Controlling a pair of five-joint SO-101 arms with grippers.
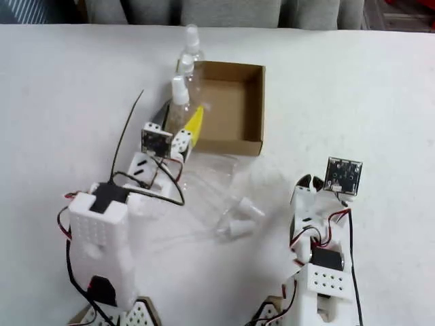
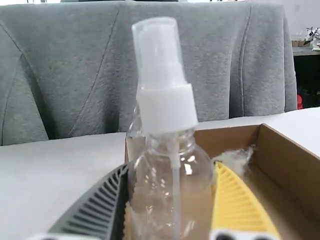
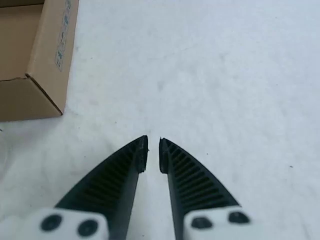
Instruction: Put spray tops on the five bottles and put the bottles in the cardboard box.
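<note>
My left gripper is shut on a clear bottle with a white spray top, held upright at the left wall of the cardboard box. In the left wrist view the bottle sits between the grey and yellow fingers of the left gripper, and the box lies behind it. Two more capped bottles stand by the box's far left corner. Two loose spray tops lie on the table. My right gripper is shut on nothing, low over bare table right of the box.
The white table is bare to the right of the box. A grey upholstered seat back stands beyond the far edge. Black and red cables run over the left arm.
</note>
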